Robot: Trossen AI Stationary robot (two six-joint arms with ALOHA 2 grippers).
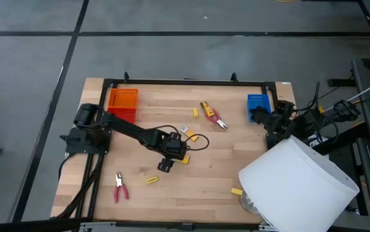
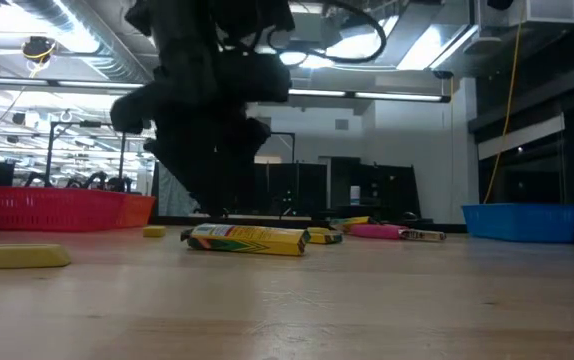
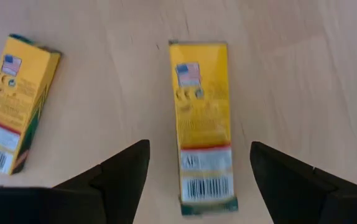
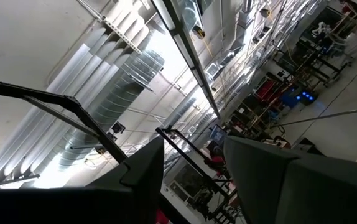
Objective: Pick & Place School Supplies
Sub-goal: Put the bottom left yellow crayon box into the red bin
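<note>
My left gripper [image 3: 198, 148] is open and hovers above the table middle [image 1: 169, 161], pointing down. One finger stands on each side of a yellow pack [image 3: 203, 124], which lies flat on the wood [image 2: 247, 238] and is not touched. A second yellow pack [image 3: 17, 102] lies flat beside it [image 1: 190, 135]. Red-handled pliers lie near the front left [image 1: 120, 187] and far middle [image 1: 214, 116]. Tiny yellow blocks [image 1: 151, 180] [image 1: 195, 113] [image 1: 236, 191] are scattered on the table. My right gripper [image 4: 194, 168] is open, waits by the blue tray [image 1: 262, 117] and points up at the ceiling.
An orange tray [image 1: 122, 103] sits at the far left and a blue tray [image 1: 258, 105] at the far right. A big white cylinder [image 1: 298, 183] covers the near right corner. A black cable [image 1: 198, 143] loops beside the left wrist. Bare wood lies in front of the left gripper.
</note>
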